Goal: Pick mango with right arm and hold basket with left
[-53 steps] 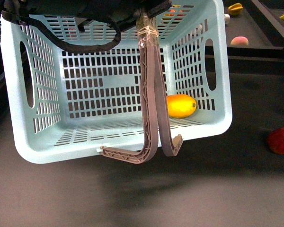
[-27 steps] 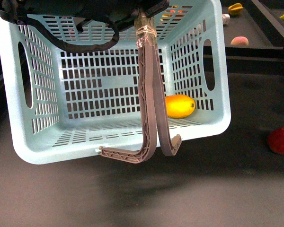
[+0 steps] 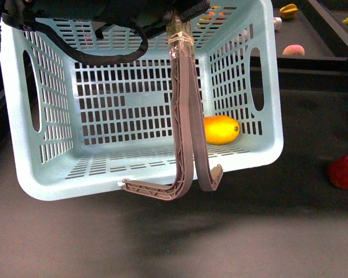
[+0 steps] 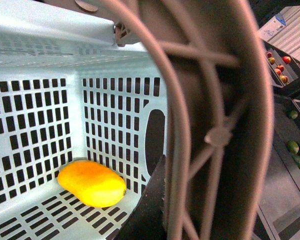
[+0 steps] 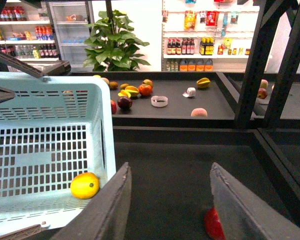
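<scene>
Near one basket corner lies the mango.

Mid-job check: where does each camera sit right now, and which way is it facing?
Front view: on the body, facing forward into the tilted basket; the left arm shows along the top, above the handles.
Left wrist view: on the left arm, tight against the handles, looking into the basket at the mango; no gripper clearly shows.
Right wrist view: outside the basket, facing the fruit shelf; the open right gripper fills the foreground.
Shared: all three see the mango inside the basket.
</scene>
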Controlling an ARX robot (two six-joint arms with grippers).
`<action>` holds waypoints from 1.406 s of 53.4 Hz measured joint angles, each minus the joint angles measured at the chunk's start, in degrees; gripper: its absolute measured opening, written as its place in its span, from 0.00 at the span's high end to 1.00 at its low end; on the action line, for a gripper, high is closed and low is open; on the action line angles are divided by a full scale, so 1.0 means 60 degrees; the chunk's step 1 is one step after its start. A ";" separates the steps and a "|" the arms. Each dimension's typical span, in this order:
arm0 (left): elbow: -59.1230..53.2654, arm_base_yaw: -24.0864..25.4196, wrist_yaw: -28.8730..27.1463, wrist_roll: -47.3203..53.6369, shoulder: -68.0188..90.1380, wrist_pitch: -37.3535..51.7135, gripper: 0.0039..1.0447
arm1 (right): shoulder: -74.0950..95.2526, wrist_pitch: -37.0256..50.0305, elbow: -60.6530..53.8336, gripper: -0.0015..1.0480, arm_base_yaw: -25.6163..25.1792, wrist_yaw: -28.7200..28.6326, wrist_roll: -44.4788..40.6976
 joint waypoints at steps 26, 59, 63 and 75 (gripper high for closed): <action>0.0896 0.0226 0.0616 0.2189 0.1126 0.0299 0.95 | -0.0004 0.0000 0.0000 0.08 0.0000 -0.0015 -0.0004; 0.6484 0.2871 -0.4302 -0.4623 0.4258 -0.4473 0.95 | -0.0004 -0.0007 0.0000 0.08 0.0000 0.0000 0.0000; 0.6863 0.3118 -0.4561 -0.5322 0.4422 -0.4903 0.95 | -0.0004 -0.0007 0.0000 0.08 0.0000 0.0000 -0.0004; 0.7431 0.3836 -0.4783 -0.7810 0.4823 -0.5599 0.95 | -0.0004 -0.0007 0.0000 0.08 0.0000 0.0000 0.0000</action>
